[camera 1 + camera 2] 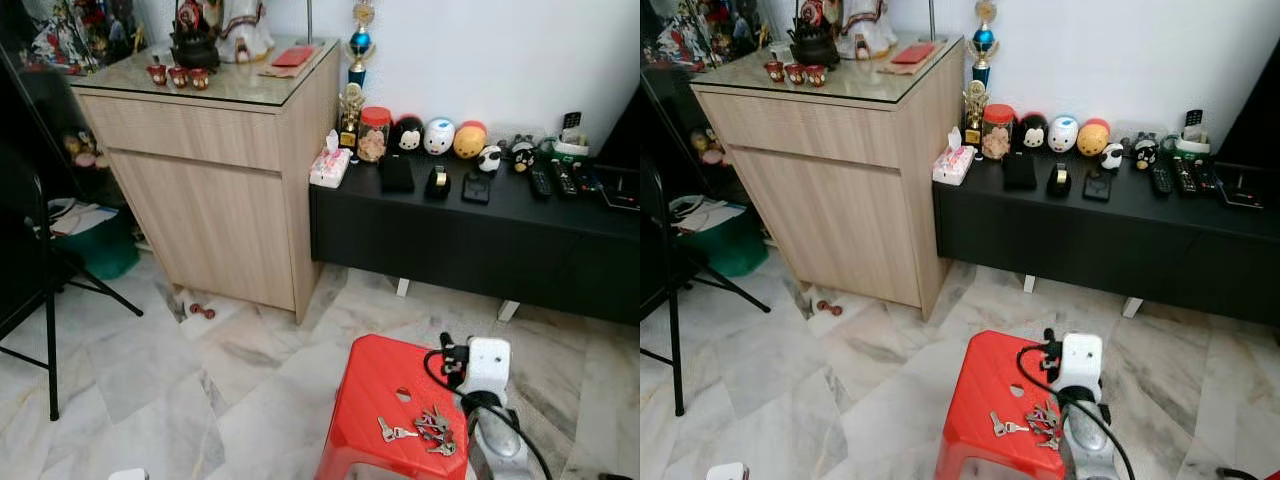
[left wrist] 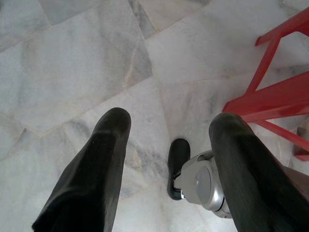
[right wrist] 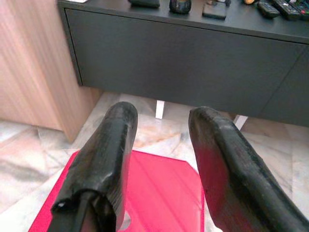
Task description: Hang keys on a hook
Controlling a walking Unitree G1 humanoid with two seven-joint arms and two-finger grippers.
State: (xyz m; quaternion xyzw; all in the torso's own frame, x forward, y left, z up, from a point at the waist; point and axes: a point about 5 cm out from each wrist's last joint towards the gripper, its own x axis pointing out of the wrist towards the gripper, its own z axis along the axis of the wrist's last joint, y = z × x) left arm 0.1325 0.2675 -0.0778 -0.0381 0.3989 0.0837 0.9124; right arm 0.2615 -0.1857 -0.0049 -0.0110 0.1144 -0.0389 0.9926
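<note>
A bunch of silver keys (image 1: 425,430) lies on the near part of a red plastic stool (image 1: 385,395), with two keys spread out to the left of the bunch. My right arm's white wrist (image 1: 487,365) hovers over the stool's right side, just beyond the keys. In the right wrist view my right gripper (image 3: 164,116) is open above the red seat (image 3: 154,188), nothing between its fingers, and points toward the black console. My left gripper (image 2: 171,121) hangs open over the marble floor, beside a red stool leg (image 2: 270,101).
A light wooden cabinet (image 1: 210,180) with a glass top stands at the back left. A low black console (image 1: 470,235) along the wall carries toys, a jar and remotes. Black stand legs (image 1: 50,320) and a green bin (image 1: 100,248) are at the left.
</note>
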